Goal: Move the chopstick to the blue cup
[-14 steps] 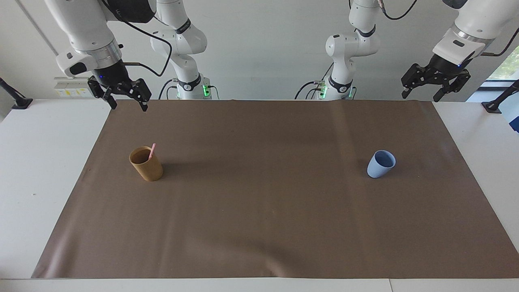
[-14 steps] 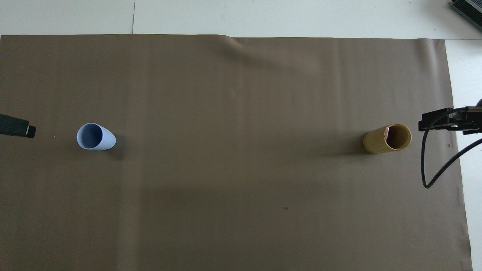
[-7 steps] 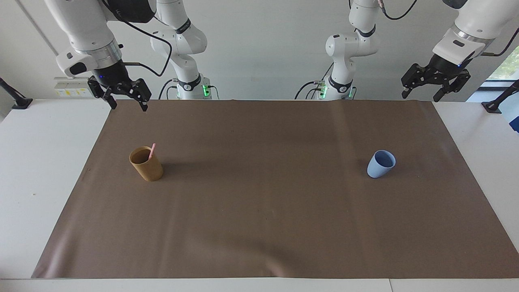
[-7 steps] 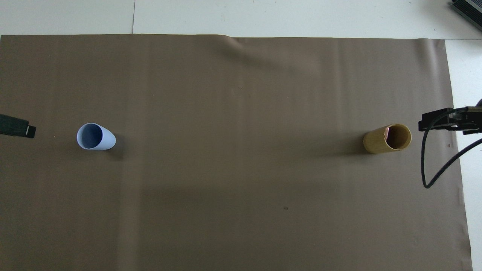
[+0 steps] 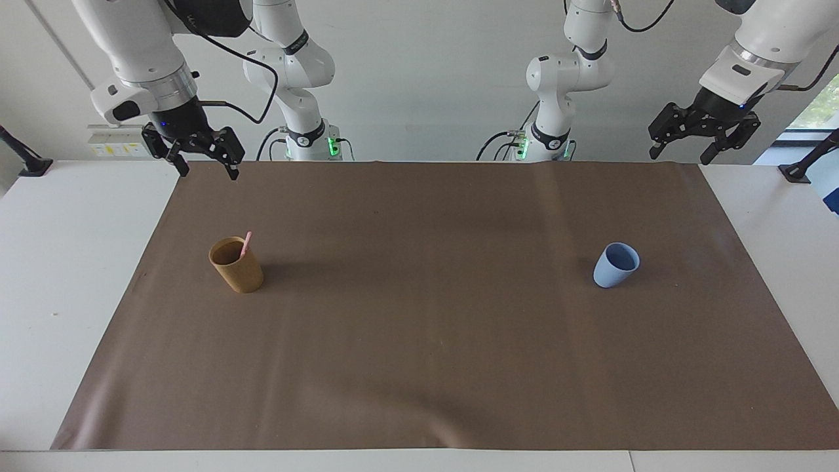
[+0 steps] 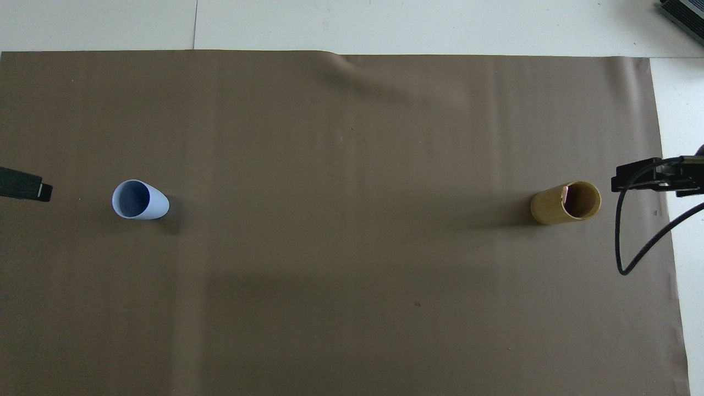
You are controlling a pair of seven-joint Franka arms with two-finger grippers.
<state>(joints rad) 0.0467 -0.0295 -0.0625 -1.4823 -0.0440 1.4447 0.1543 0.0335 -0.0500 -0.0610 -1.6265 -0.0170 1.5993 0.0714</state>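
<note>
A pale pink chopstick (image 5: 246, 244) stands in the tan-brown cup (image 5: 237, 265), its top poking above the rim; from overhead only its pink end (image 6: 565, 192) shows, inside the tan cup (image 6: 555, 204). The light-blue cup (image 5: 616, 264) stands upright toward the left arm's end of the mat, and looks empty from overhead (image 6: 137, 199). My right gripper (image 5: 208, 172) hangs open in the air over the mat's edge by the robots, apart from the tan cup. At the other corner my left gripper (image 5: 680, 157) hangs open, holding nothing.
A brown mat (image 5: 419, 341) covers most of the white table (image 5: 65, 275). A black cable (image 6: 632, 242) loops down from the right arm beside the tan cup. Both arm bases (image 5: 308, 141) stand at the table's robot end.
</note>
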